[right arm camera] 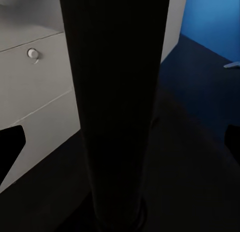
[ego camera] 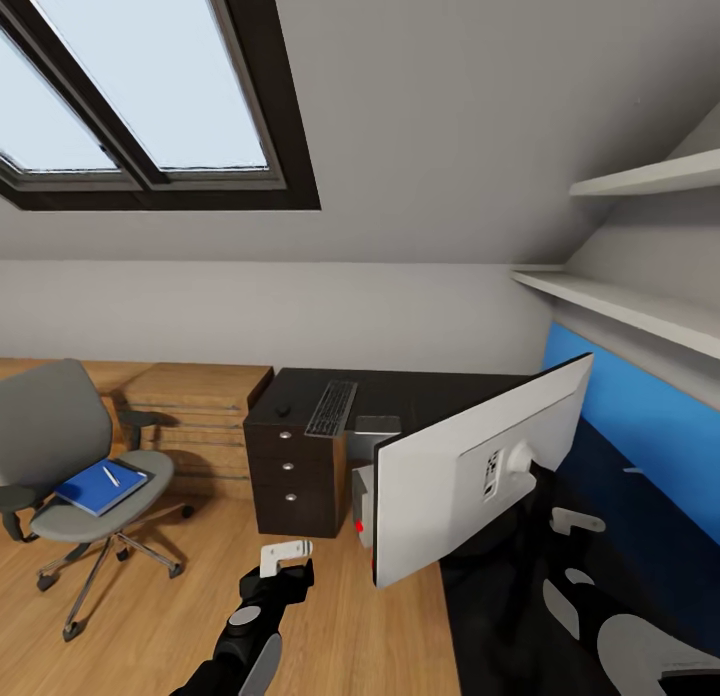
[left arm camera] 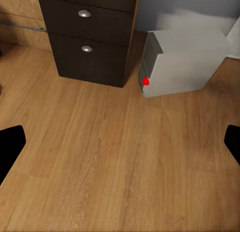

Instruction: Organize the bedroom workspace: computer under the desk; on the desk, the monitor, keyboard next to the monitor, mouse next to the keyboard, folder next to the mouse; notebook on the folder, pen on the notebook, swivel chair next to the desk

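The monitor (ego camera: 470,466) stands on the black desk (ego camera: 420,391) with its pale back toward me, overhanging the front edge. My right gripper (ego camera: 570,561) is open around its black stand (right arm camera: 115,117), fingers apart from it on both sides. Over the wooden floor my left gripper (ego camera: 287,561) hangs open and empty, facing the silver computer (left arm camera: 180,62) under the desk. The keyboard (ego camera: 332,408) and the mouse (ego camera: 283,411) lie on the desk's far end. The swivel chair (ego camera: 70,456) at the left carries the blue folder (ego camera: 95,488) with the pen (ego camera: 110,476) on it. The notebook is out of view.
A light wooden drawer chest (ego camera: 190,416) stands against the wall between the chair and the desk's drawers (left arm camera: 90,27). A blue wall panel (ego camera: 650,426) and white shelves (ego camera: 640,311) line the right wall. A skylight (ego camera: 130,86) sits in the sloped ceiling.
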Tool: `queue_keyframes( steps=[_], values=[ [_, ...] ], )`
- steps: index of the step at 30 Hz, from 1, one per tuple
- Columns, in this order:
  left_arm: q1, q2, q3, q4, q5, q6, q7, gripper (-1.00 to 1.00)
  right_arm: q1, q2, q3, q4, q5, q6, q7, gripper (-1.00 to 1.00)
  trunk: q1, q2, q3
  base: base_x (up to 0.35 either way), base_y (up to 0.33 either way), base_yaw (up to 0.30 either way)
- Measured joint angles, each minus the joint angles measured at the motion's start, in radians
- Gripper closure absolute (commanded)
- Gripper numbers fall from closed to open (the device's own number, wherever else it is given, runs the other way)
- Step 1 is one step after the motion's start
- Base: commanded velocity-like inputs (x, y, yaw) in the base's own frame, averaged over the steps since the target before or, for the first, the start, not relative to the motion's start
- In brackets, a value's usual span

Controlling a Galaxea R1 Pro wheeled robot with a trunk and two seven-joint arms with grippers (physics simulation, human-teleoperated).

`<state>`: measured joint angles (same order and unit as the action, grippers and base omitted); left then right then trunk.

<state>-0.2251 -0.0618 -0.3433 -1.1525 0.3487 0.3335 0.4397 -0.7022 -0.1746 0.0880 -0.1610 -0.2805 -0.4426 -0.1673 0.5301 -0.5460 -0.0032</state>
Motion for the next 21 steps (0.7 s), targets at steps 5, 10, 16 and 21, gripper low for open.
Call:
queue_keyframes(
  steps=[5,10,16,21],
  values=[
    [0.000,0.000,0.001,0.000,0.000,0.000,0.000,-1.00,0.000,0.001,0.001,0.000,0.000,0.000,0.000,-1.00,0.004,-0.007,-0.003,0.000,0.000,0.000],
    [0.000,0.000,0.002,0.000,0.000,0.000,0.000,-1.00,0.000,0.001,0.001,0.000,0.000,0.000,0.000,-1.00,0.004,-0.007,-0.003,0.000,0.000,0.000],
    [0.000,0.001,0.001,0.000,0.000,0.001,0.000,-1.00,0.000,0.000,0.001,0.001,0.000,0.000,0.000,-1.00,0.004,-0.007,-0.003,0.000,0.000,0.000],
    [0.000,0.002,0.002,0.001,0.000,0.002,0.000,-1.00,0.000,0.000,0.001,0.001,0.000,0.000,0.000,-1.00,0.004,-0.007,-0.003,0.000,0.000,0.000]
  ],
)
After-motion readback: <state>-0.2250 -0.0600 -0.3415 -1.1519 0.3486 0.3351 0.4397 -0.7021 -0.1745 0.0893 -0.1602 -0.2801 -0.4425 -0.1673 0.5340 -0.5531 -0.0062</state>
